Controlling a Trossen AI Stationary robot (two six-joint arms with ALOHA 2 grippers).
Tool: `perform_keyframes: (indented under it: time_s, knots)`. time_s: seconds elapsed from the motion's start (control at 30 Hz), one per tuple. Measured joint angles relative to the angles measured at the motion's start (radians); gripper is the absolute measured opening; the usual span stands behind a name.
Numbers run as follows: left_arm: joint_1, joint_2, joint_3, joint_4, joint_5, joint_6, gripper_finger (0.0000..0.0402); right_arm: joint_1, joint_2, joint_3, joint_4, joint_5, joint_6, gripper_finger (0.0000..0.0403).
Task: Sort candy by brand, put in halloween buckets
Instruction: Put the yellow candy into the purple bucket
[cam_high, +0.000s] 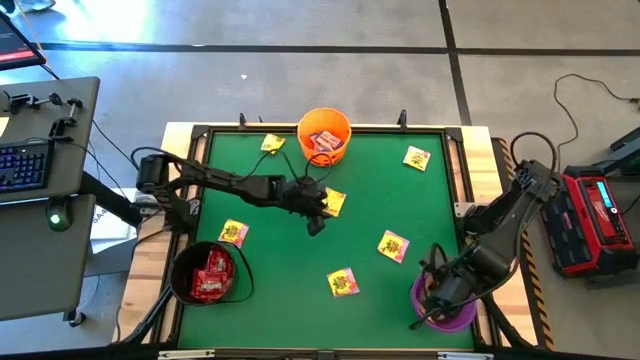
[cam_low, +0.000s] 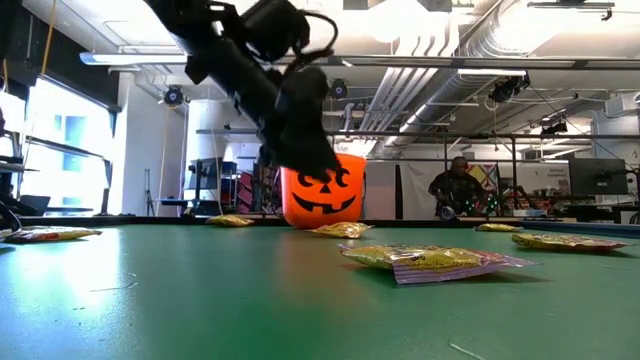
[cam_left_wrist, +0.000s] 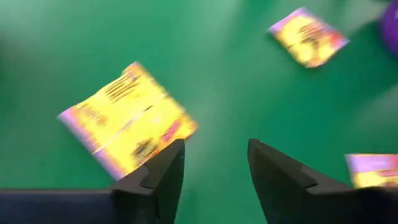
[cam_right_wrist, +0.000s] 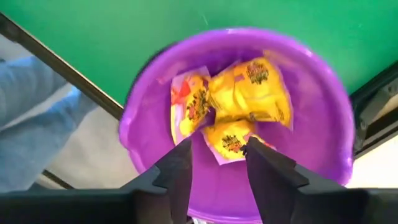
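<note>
My left gripper (cam_left_wrist: 214, 163) hangs open a little above the green table near its middle, beside a yellow candy packet (cam_left_wrist: 127, 118) that lies flat by one finger. My right gripper (cam_right_wrist: 217, 163) stands open over the purple bucket (cam_right_wrist: 323, 106) at the near right corner, pointing down, with nothing between its fingers. Yellow packets (cam_right_wrist: 249, 93) lie inside that bucket. The orange bucket (cam_high: 324, 135) at the far edge holds candy. Red packets (cam_high: 212, 275) fill the black bucket (cam_high: 183, 283) at the near left. Several more yellow packets (cam_high: 392, 245) lie flat on the table.
A raised dark frame (cam_high: 460, 180) runs round the table. A desk with a keyboard (cam_high: 25, 165) stands off its left side and a red device (cam_high: 590, 215) off its right. A person's leg (cam_right_wrist: 37, 118) shows beyond the near right corner.
</note>
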Motion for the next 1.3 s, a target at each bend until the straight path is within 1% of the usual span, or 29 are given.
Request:
perform_keyframes:
  time_s: [0.1,0.17,0.3,0.4,0.57,0.7,0.77,0.83,0.9,0.97,1.13,1.23,1.3]
  knots:
    - [0.0,0.012,0.0,-0.043,-0.067,0.001,0.0187,0.0,-0.012,0.034,-0.038,0.045,0.009,0.0133]
    - [0.0,0.012,0.0,-0.071,-0.089,0.009,0.0199,0.0,-0.012,0.046,-0.057,0.061,0.017,0.0133]
    - [0.011,-0.001,0.0,-0.115,-0.076,0.064,0.0211,-0.013,-0.012,0.046,-0.104,0.067,-0.01,0.0133]
    - [0.02,0.0,0.0,-0.147,-0.065,0.093,0.0211,-0.035,-0.014,0.046,-0.126,0.098,-0.05,0.0127]
    - [0.039,0.0,0.0,-0.176,-0.051,0.14,0.0211,-0.085,-0.037,0.046,-0.124,0.184,-0.131,0.0089]
    - [0.049,0.002,0.0,-0.171,-0.019,0.245,0.0211,-0.134,-0.052,0.046,-0.084,0.283,-0.226,0.0047]
    - [0.05,0.011,0.0,-0.173,-0.01,0.282,0.0211,-0.167,-0.049,0.046,-0.094,0.308,-0.247,0.003]
    - [0.053,0.016,0.0,-0.182,0.003,0.297,0.0211,-0.198,-0.049,0.045,-0.111,0.328,-0.264,0.0023]
    - [0.054,0.028,0.002,-0.174,0.001,0.296,0.0212,-0.229,-0.049,0.045,-0.12,0.355,-0.294,0.0025]
    - [0.055,0.043,0.0,-0.17,-0.01,0.292,0.0212,-0.256,-0.049,0.045,-0.132,0.376,-0.322,0.0036]
    - [0.054,0.085,0.001,-0.069,-0.034,0.288,0.0212,-0.303,-0.049,0.045,-0.146,0.438,-0.377,0.0086]
    - [0.052,0.109,-0.001,-0.06,-0.091,0.263,0.0212,-0.323,-0.049,0.045,-0.151,0.464,-0.381,0.0113]
    - [0.051,0.111,0.0,-0.051,-0.103,0.261,0.0212,-0.334,-0.049,0.045,-0.151,0.467,-0.381,0.0125]
